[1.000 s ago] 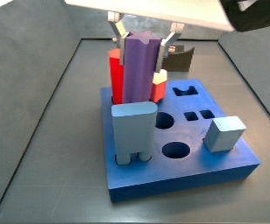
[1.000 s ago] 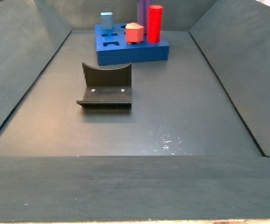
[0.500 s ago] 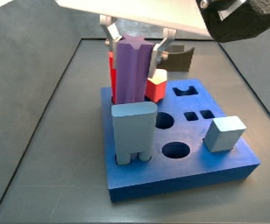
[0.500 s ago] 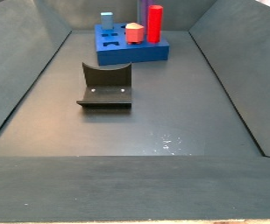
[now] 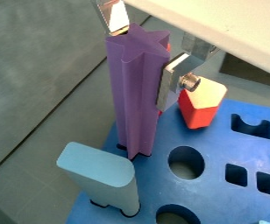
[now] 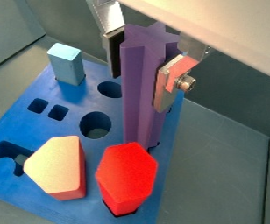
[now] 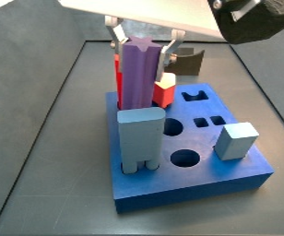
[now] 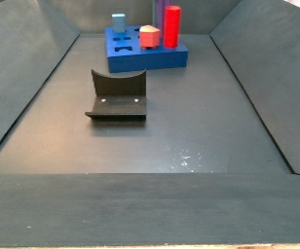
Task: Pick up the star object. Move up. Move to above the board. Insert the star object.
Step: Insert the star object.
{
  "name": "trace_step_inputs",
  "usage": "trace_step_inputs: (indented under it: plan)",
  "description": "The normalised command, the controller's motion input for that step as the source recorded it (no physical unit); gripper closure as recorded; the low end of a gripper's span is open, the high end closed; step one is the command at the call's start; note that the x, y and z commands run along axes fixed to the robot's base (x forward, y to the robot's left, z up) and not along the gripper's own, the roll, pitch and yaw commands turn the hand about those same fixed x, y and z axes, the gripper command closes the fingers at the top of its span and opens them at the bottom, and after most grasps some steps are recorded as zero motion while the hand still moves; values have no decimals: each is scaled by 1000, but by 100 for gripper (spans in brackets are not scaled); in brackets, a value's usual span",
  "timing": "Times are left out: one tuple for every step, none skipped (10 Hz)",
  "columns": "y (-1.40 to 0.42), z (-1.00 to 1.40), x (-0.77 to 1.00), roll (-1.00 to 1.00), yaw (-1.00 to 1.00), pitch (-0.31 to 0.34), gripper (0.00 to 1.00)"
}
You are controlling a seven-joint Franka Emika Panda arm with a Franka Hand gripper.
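The star object (image 7: 138, 72) is a tall purple prism standing upright with its lower end in a hole at the board's (image 7: 218, 175) rear left. It also shows in both wrist views (image 5: 138, 96) (image 6: 144, 87); in a side view (image 8: 158, 12) only a sliver shows. My gripper (image 7: 145, 39) is shut on its upper part. The silver fingers press both sides in both wrist views (image 5: 144, 48) (image 6: 141, 57). The board, a thick blue block with shaped holes, shows in the wrist views too (image 5: 214, 188) (image 6: 38, 131).
A tall red hexagonal post (image 6: 128, 171) and a short pale-topped red piece (image 6: 55, 164) stand in the board beside the star. A light blue block (image 7: 141, 138) and a smaller one (image 7: 237, 140) stand near its front. The fixture (image 8: 118, 95) sits mid-floor. Grey bin walls (image 8: 29, 92) close in both sides.
Over the first half second the gripper carried the star object slightly left. Since then nothing has visibly moved.
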Motion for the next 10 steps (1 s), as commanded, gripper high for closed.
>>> trace_step_inputs:
  plan:
    - [0, -520, -37, 27, 349, 0, 100]
    - [-11, -440, -194, 0, 203, -3, 100]
    - [-11, -549, 0, -10, 169, -36, 100]
    - [0, -814, 54, -53, 89, -33, 100]
    - [0, -931, 20, -77, 54, -59, 100]
    - [6, -897, 86, -86, 23, -20, 100]
    - [0, -783, 40, 0, 160, 0, 100]
    - [0, -703, 0, 3, 377, 0, 100]
    - [0, -746, 0, 0, 380, 0, 100]
    - [40, -874, 97, -13, 237, 0, 100]
